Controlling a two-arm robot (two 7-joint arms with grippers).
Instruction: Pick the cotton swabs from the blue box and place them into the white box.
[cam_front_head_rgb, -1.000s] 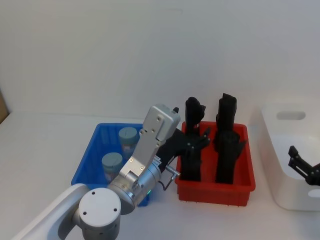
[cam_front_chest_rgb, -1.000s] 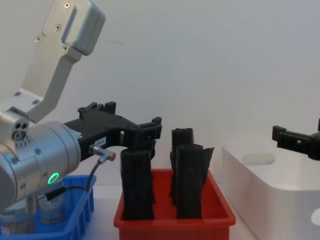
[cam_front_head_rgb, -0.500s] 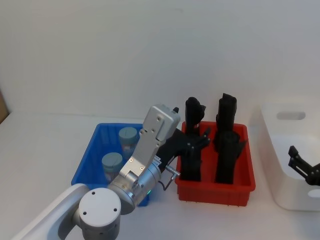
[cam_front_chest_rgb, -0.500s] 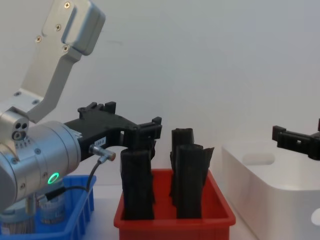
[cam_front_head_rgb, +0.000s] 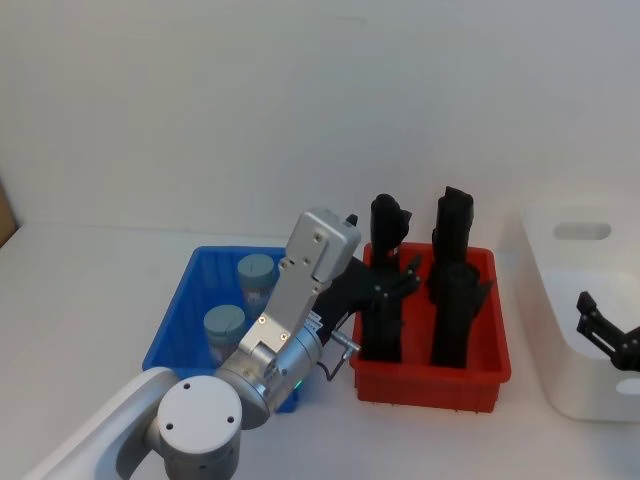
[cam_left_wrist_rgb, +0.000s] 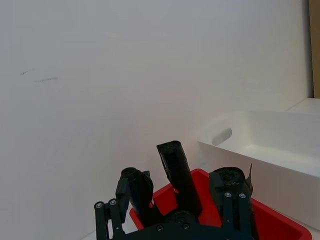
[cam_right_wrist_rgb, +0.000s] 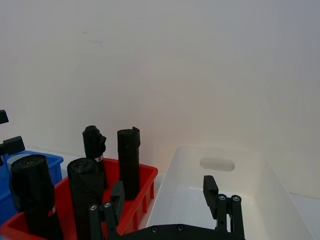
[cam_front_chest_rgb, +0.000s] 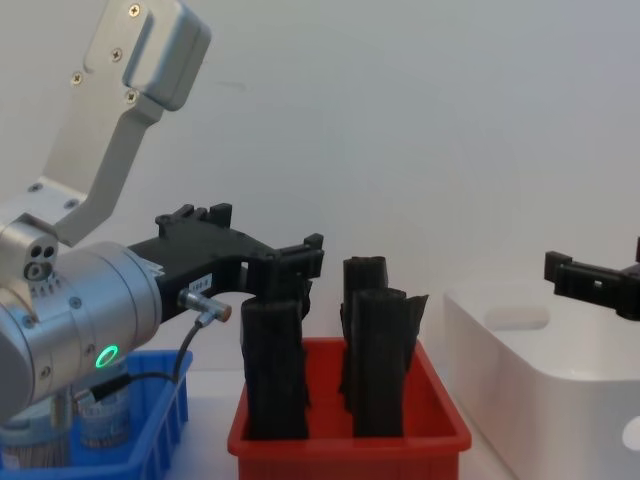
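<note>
Two cotton swabs tubs with grey-blue lids, one farther and one nearer, stand in the blue box at the left. One tub shows low in the chest view behind the blue box's wall. My left gripper is open and empty, held above the near-left part of the red bin; its fingers are spread wide. The white box sits at the far right. My right gripper hovers open over it, and its fingers hold nothing.
A red bin with several upright black rolled bundles stands between the blue box and the white box. My silver left arm crosses over the blue box's right side. A white wall rises behind the table.
</note>
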